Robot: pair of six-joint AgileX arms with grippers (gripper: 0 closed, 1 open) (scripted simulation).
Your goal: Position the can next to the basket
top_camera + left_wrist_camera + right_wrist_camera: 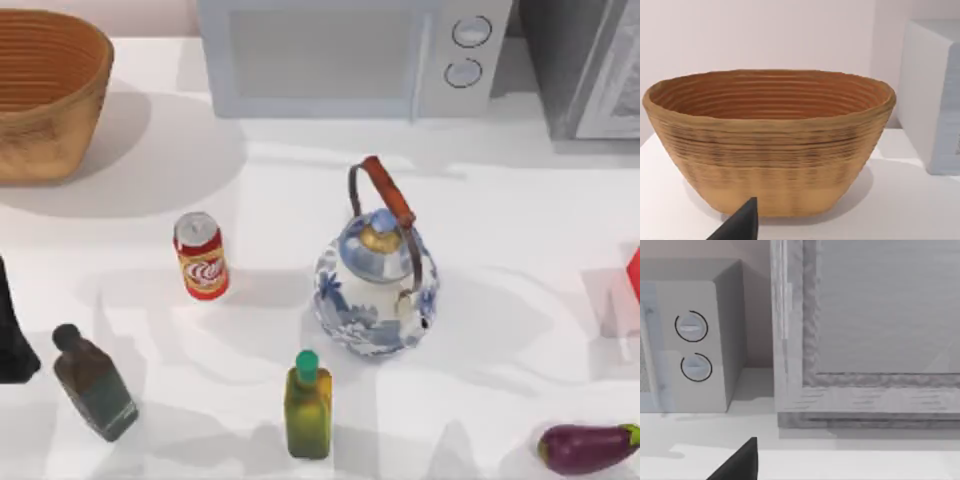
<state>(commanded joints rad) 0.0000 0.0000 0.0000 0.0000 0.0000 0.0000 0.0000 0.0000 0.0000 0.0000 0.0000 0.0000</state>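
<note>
Standing upright on the white table (pixel 500 230), the can (pixel 201 256) sits left of centre in the top view, untouched and well apart from the basket (pixel 45 95), which fills the upper left corner. Between them lies bare tabletop crossed by the basket's shadow. We judge that the first step, reaching for the can, has not yet begun.

Our left arm (pixel 12 335) shows as a dark shape at the left edge of the top view, below the basket; its wrist camera looks straight at the basket, with one dark fingertip (pixel 740 225) at the lower edge. Our right wrist camera faces the microwave (pixel 350 55) and a grey framed panel (pixel 865 330). For both pincers, we cannot tell whether the fingers are apart or together.

The left arm is nearer, so it seems the likely one to come down over the can, clear of the dark bottle (pixel 93 383) and the blue-and-white teapot (pixel 375 290). A green-capped bottle (pixel 308 405) and an eggplant (pixel 588 447) stand lower in the frame, out of the way.
</note>
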